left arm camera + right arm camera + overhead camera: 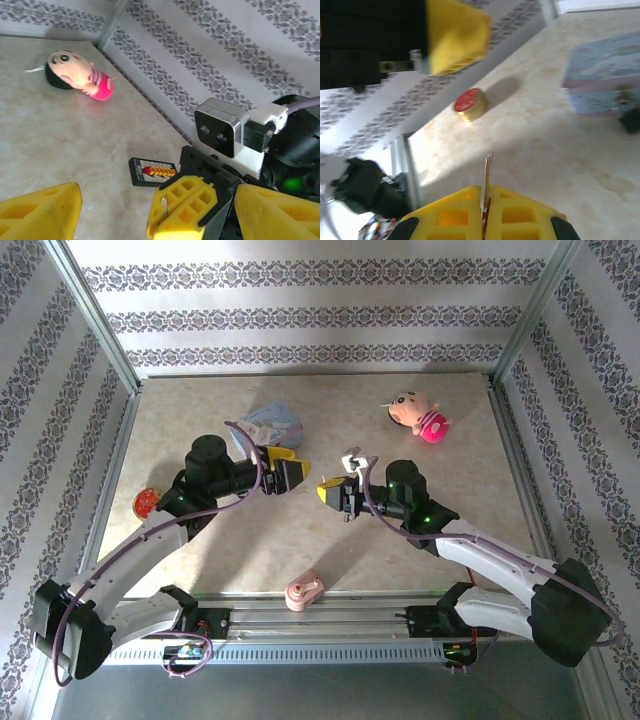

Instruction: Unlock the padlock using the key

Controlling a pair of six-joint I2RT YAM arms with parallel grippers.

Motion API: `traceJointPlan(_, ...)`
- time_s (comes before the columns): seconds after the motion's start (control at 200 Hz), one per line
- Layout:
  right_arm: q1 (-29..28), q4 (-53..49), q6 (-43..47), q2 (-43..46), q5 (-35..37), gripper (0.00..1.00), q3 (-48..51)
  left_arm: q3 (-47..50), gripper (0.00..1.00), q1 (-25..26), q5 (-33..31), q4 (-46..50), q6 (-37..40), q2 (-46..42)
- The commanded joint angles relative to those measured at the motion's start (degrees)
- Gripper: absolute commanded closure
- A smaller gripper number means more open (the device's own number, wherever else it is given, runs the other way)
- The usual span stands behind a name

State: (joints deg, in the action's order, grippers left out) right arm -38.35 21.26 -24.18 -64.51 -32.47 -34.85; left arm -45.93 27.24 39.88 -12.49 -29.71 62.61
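Key point(488, 172) pinched in right fingers point(455, 216); left fingers point(45, 207) open. Left should take the key before inserting.

Bright, uneven side light covers the counter point(250, 550), with soft, long shadows under the arms point(150, 540). In the right wrist view the lower left corner is washed out, the blue tin point(605, 75) blurred, the key point(488, 180) sharper.

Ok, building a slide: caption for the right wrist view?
Right gripper shut on the key, blue tin and red-topped disc ahead.
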Motion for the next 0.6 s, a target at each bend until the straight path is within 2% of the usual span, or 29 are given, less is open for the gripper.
traceJointPlan(0.0,0.4,6.4,-3.4,-1.1,-10.1,1.00,-0.1,1.7,0.16,-1.0,10.1,-12.3,-4.1,1.4)
traceJointPlan(0.15,0.5,7.7,-4.4,-2.4,-12.1,1.00,-0.7,2.0,0.16,-1.1,14.8,-18.9,-8.3,3.3)
traceJointPlan(0.435,0.5,8.5,-5.3,-3.4,-13.1,1.00,-1.5,1.5,0.34,-1.1,19.7,-16.3,-5.6,5.1)
traceJointPlan(0.595,0.5,8.8,-6.0,-3.1,-13.8,1.00,-2.2,4.0,0.43,-1.1,19.6,-17.2,-4.8,5.5)
